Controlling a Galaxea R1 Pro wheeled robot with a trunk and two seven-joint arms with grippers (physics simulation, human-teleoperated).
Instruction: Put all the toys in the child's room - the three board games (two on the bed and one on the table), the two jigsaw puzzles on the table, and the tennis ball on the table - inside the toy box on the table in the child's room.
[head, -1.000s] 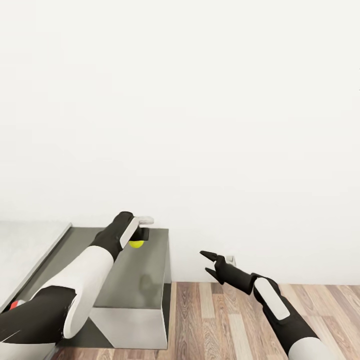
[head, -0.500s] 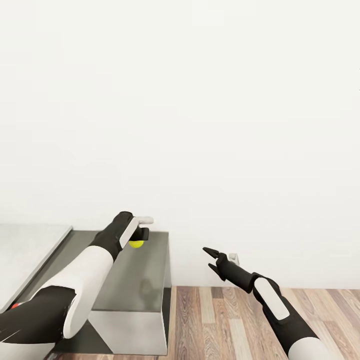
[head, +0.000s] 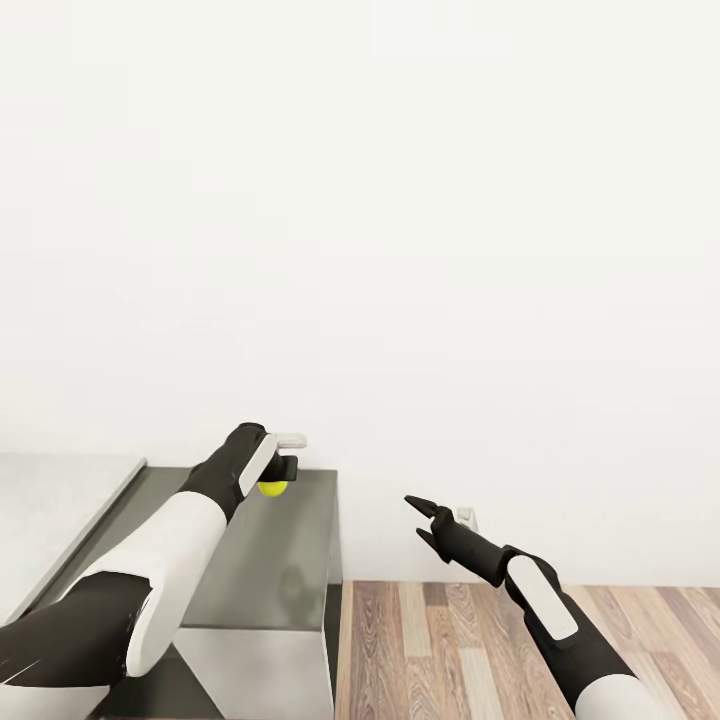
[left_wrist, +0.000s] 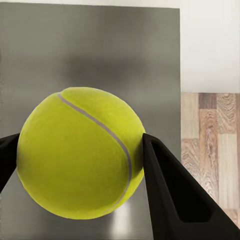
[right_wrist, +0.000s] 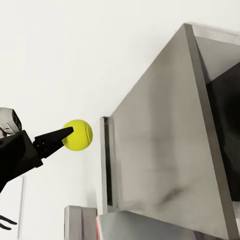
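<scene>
The yellow-green tennis ball hangs above the dark grey lower section of the table, with my left gripper shut on it. In the left wrist view the tennis ball sits between the two black fingers, with the table below. The right wrist view shows the tennis ball pinched by the left fingertips in front of the white wall, off the table. My right gripper stands open over the floor, to the right of the table, with nothing in it.
The pale grey desk top adjoins the dark section at the left. A white wall rises just behind the table. Wood-plank floor lies to the right of the table's edge.
The whole head view has shifted, with table and floor sitting lower in the picture. My right gripper has risen slightly. The left gripper still holds the ball in the same spot.
</scene>
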